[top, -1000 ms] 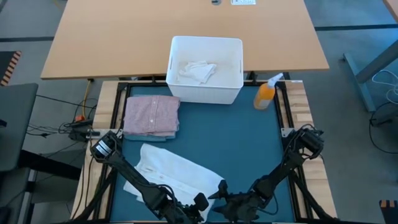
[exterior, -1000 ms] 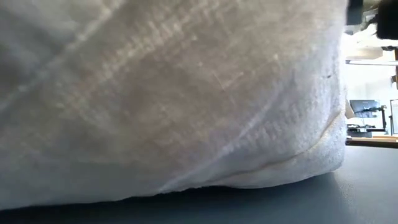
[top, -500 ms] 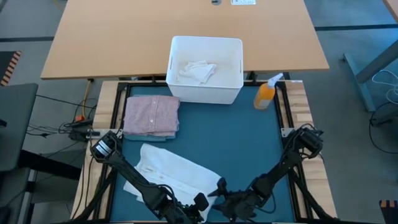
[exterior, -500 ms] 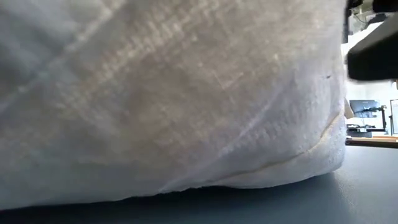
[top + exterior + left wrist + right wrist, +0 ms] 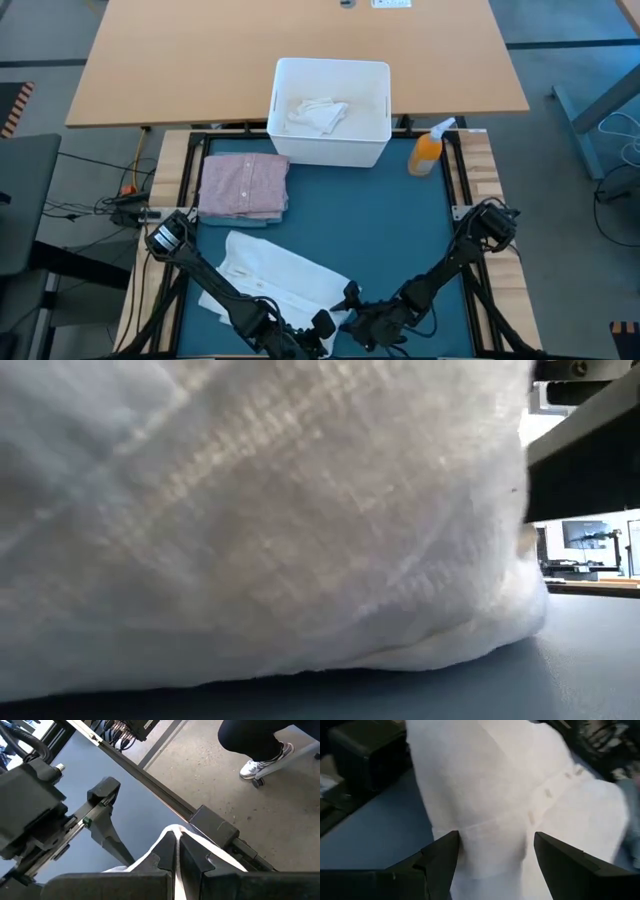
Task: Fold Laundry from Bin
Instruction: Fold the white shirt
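A white buttoned shirt [image 5: 278, 279] of the laundry lies spread on the near left of the teal mat [image 5: 380, 230]. It fills most of the low view [image 5: 260, 530]. My left gripper [image 5: 322, 326] is shut on the shirt's near right corner. My right gripper [image 5: 350, 298] is open right beside that corner, and the raised white cloth [image 5: 490, 810] stands between its two fingers. The white bin [image 5: 330, 148] stands at the mat's far edge with white cloth [image 5: 318, 113] inside. A folded pink shirt [image 5: 244, 185] lies on the mat's far left. My left gripper pinches a raised fold of the white shirt [image 5: 172, 832] between its two shut fingers [image 5: 192, 857], slanting down from the left. The cloth rises to a peak at the fingertips while the rest of the shirt lies on the mat. I cannot tell how many layers it holds. My right gripper has one finger [image 5: 442, 852] right against the white cloth; whether it touches I cannot tell.
An orange spray bottle [image 5: 428, 150] stands at the mat's far right corner. A wooden table [image 5: 300, 50] lies beyond the bin. The mat's middle and right are bare. In the left wrist view a person's shoe [image 5: 260, 762] shows on the floor beyond the table.
My right gripper has moved toward the table's left, in toward the white shirt's near right corner, staying open. In the low view its dark finger has come in at the right beside the raised cloth.
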Motion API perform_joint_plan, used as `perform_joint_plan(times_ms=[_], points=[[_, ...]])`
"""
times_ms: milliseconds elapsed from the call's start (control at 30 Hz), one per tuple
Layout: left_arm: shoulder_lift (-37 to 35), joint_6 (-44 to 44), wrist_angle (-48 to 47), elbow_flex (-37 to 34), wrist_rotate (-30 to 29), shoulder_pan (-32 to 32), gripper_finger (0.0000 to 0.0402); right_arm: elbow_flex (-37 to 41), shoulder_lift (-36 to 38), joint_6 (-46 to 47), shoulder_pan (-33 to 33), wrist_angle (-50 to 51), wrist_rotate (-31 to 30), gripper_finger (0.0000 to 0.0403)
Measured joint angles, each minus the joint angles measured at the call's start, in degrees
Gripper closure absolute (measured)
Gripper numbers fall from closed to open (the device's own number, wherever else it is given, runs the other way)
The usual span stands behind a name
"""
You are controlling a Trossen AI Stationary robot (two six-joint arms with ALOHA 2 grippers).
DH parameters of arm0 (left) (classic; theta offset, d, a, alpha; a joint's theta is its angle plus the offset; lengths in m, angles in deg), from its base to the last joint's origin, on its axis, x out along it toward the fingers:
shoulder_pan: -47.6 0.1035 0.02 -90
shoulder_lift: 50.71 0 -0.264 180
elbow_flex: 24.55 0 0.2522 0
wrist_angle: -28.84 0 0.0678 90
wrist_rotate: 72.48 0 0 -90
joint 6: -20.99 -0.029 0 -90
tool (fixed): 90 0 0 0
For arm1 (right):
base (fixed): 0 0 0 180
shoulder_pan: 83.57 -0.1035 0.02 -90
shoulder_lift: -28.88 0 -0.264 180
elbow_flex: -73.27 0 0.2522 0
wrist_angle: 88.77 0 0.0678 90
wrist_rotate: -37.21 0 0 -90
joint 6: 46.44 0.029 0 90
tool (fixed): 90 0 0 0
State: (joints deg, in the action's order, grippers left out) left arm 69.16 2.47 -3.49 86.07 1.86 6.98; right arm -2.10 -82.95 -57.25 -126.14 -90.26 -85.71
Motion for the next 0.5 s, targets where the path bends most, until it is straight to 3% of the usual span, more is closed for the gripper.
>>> perform_joint_plan(times_ms=[133, 500], points=[[0.0, 0.0, 0.0, 0.0, 0.0, 0.0, 0.0401, 0.0, 0.0, 0.7, 0.1, -0.1, 4.8, 0.0117], [0.0, -2.0, 0.0, 0.0, 0.0, 0.0, 0.0401, 0.0, 0.0, 1.9, -0.9, 1.0, 2.5, 0.0117]])
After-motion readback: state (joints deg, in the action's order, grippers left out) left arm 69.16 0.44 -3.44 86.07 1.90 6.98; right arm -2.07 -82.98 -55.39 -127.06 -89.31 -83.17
